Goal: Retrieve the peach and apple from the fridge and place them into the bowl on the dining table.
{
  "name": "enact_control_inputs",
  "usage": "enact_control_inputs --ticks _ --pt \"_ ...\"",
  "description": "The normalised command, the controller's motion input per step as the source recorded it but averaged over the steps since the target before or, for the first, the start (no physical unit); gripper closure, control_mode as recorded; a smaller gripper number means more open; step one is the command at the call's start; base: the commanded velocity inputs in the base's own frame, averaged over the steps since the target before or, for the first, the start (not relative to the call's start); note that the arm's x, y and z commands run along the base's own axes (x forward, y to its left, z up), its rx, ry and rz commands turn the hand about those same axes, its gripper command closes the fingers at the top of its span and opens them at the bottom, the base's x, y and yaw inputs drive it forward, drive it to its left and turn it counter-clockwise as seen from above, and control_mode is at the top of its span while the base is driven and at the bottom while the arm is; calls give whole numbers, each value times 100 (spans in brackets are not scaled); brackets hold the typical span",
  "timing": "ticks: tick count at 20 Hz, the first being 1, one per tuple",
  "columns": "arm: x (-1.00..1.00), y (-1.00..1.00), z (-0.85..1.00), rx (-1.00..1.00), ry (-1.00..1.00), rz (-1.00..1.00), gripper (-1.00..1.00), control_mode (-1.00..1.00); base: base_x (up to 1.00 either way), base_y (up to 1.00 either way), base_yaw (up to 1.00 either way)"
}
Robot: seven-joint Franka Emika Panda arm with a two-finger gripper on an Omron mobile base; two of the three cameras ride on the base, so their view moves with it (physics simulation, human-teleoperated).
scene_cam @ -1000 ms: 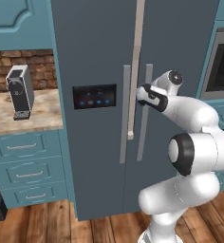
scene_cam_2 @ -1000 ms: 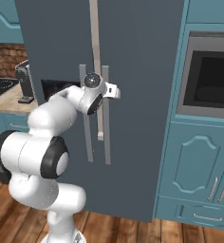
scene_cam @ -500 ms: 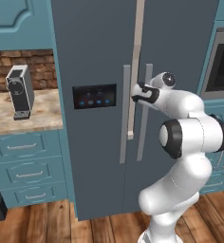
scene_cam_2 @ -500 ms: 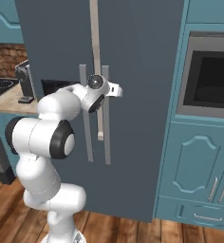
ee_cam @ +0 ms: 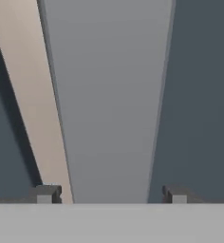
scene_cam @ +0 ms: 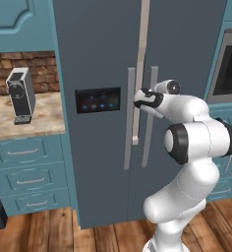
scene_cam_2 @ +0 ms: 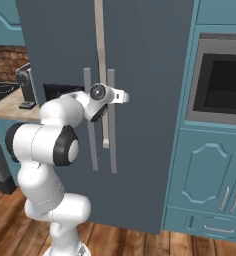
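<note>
The tall dark slate-grey fridge (scene_cam: pixel 93 59) (scene_cam_2: pixel 150 75) stands with both doors closed, so the peach and apple are hidden. The bowl and the dining table are out of view. My gripper (scene_cam: pixel 137 97) (scene_cam_2: pixel 125 96) is pressed up to the doors at handle height. In the hand view my gripper (ee_cam: pixel 111 193) straddles a long grey vertical handle (ee_cam: pixel 109 118), one fingertip (ee_cam: pixel 45 193) on each side, with a slim gap left on both sides. A beige strip (ee_cam: pixel 33 95) runs beside the handle. It looks like the right door's handle (scene_cam: pixel 148 142) (scene_cam_2: pixel 111 150).
A dark coffee machine (scene_cam: pixel 20 96) stands on the short marbled counter (scene_cam: pixel 34 123) with teal drawers (scene_cam: pixel 19 153), left of the fridge. A built-in oven (scene_cam_2: pixel 220 82) and teal cabinets (scene_cam_2: pixel 205 170) are on the right. The floor (scene_cam: pixel 49 231) is wooden.
The arm has shifted slightly at the fridge doors. The jaws have narrowed around the handle.
</note>
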Motion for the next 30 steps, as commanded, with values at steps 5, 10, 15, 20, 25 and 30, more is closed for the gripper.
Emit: enact_control_inputs --ticks 5,10,15,20,25,30 --pt "-15 -14 0 0 0 0 100 -100 0 0 0" --pt "-72 -85 -1 0 0 -4 100 -100 0 0 0" --pt "-80 -100 -3 0 0 -11 100 -100 0 0 0" --pt "-66 -100 -7 0 0 -13 100 -100 0 0 0" --pt "-58 -100 -4 1 3 -16 100 -100 0 0 0" --pt "-64 -100 -4 2 5 -17 -100 -100 0 0 0"
